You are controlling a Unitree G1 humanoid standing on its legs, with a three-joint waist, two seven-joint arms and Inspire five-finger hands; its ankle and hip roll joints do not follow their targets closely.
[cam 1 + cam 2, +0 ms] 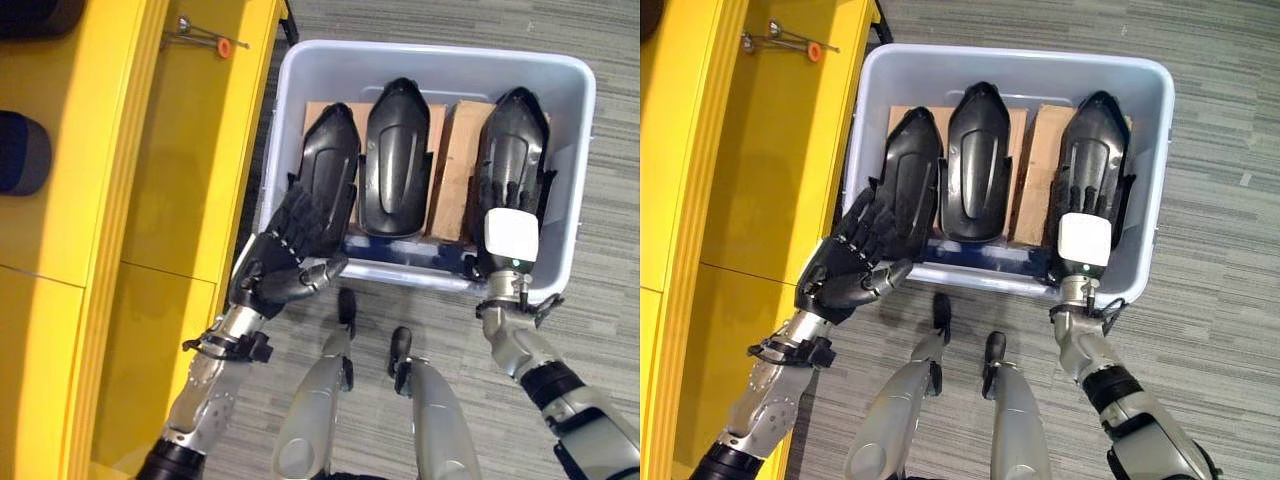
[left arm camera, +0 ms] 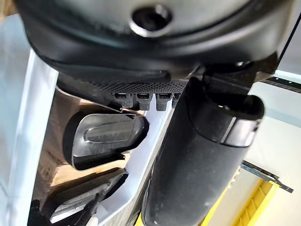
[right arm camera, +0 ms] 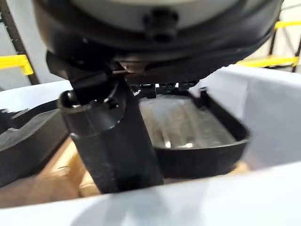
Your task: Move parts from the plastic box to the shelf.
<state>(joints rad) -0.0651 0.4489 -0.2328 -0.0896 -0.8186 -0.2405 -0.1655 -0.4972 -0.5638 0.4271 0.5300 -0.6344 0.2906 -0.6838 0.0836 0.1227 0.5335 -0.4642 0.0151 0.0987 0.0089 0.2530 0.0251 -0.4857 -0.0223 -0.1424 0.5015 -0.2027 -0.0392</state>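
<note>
A pale plastic box (image 1: 430, 55) on the floor holds three black moulded parts side by side on cardboard: a left part (image 1: 335, 150), a middle part (image 1: 397, 150) and a right part (image 1: 515, 125). My left hand (image 1: 285, 260) hovers at the box's near left corner, open, its straight fingers spread over the near end of the left part (image 2: 106, 136). Over the near end of the right part (image 3: 188, 132) is my right hand (image 1: 512, 240), open, fingers stretched along it and its white-covered back on top.
The yellow shelf (image 1: 150, 150) runs along the left, close to the box's left wall. On it lie a metal pin with an orange tip (image 1: 205, 38) and a dark round object (image 1: 20, 150). Grey carpet surrounds the box.
</note>
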